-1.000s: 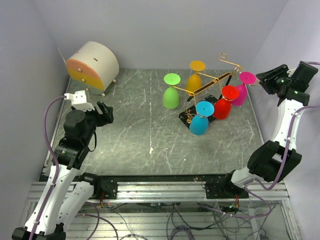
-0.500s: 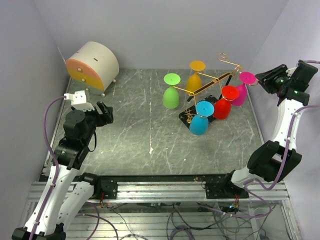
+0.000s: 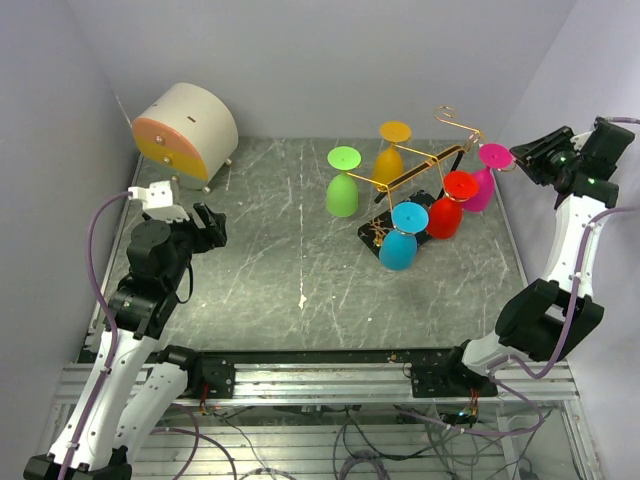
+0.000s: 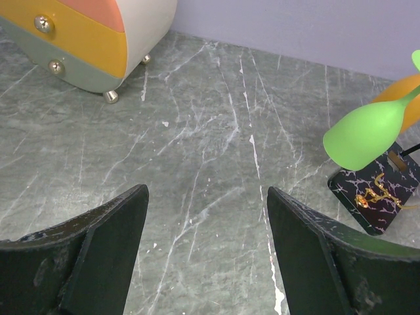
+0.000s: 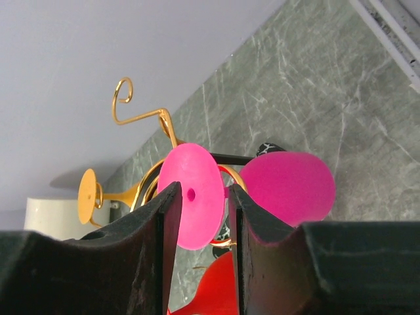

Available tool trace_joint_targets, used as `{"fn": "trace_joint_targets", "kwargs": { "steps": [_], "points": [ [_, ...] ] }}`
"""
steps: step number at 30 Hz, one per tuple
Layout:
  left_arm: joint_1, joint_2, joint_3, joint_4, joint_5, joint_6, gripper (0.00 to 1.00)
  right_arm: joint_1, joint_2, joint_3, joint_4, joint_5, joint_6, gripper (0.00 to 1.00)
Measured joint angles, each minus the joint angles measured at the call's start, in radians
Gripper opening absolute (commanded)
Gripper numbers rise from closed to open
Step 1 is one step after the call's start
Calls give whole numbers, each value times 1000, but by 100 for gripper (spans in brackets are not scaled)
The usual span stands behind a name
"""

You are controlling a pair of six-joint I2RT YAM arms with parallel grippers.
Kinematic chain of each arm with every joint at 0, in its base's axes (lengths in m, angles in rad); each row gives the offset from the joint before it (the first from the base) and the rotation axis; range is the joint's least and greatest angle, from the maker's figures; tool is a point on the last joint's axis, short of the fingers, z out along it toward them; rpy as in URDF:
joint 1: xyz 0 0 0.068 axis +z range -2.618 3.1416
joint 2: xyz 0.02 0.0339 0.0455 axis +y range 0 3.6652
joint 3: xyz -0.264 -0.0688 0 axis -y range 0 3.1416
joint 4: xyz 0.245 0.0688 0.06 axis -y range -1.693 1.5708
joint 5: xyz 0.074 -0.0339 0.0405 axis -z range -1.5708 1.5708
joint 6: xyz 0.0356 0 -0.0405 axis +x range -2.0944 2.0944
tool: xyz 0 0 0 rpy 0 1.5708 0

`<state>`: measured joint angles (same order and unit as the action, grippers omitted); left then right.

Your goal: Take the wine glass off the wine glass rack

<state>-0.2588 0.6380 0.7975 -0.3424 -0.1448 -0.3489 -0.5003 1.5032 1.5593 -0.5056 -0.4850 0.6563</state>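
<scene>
the pink wine glass (image 3: 480,188) hangs upside down at the right end of the gold wire rack (image 3: 405,175), far right on the table (image 3: 270,260). the right gripper (image 5: 202,190) has its jaws slightly apart, framing the glass's foot; whether they touch it cannot be told. the left gripper (image 4: 205,197) hangs wide open, well apart from the rack.

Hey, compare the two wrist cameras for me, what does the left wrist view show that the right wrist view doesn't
Left wrist only: the green glass, the little cabinet's drawer fronts, and the open left claw. Right wrist only: the pink glass, its foot framed by the narrow gap of the right claw, plus the red glass and the rack's curled hook. Both: the marble tabletop, the orange glass and the rack's black base.
</scene>
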Motion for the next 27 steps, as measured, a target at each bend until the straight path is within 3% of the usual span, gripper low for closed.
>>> {"fn": "trace_joint_targets", "kwargs": {
  "steps": [6,11,20,27],
  "points": [
    [0,0,0,0,0,0,83,0,16,79,-34,63,-22,37],
    [-1,1,0,0,0,0,83,0,48,122,-17,63,-39,46],
    [-8,3,0,0,-1,0,83,-3,221,167,65,-129,-87,49],
    [-17,4,0,0,-1,0,83,-10,219,127,130,-246,-93,48]
  ]
}}
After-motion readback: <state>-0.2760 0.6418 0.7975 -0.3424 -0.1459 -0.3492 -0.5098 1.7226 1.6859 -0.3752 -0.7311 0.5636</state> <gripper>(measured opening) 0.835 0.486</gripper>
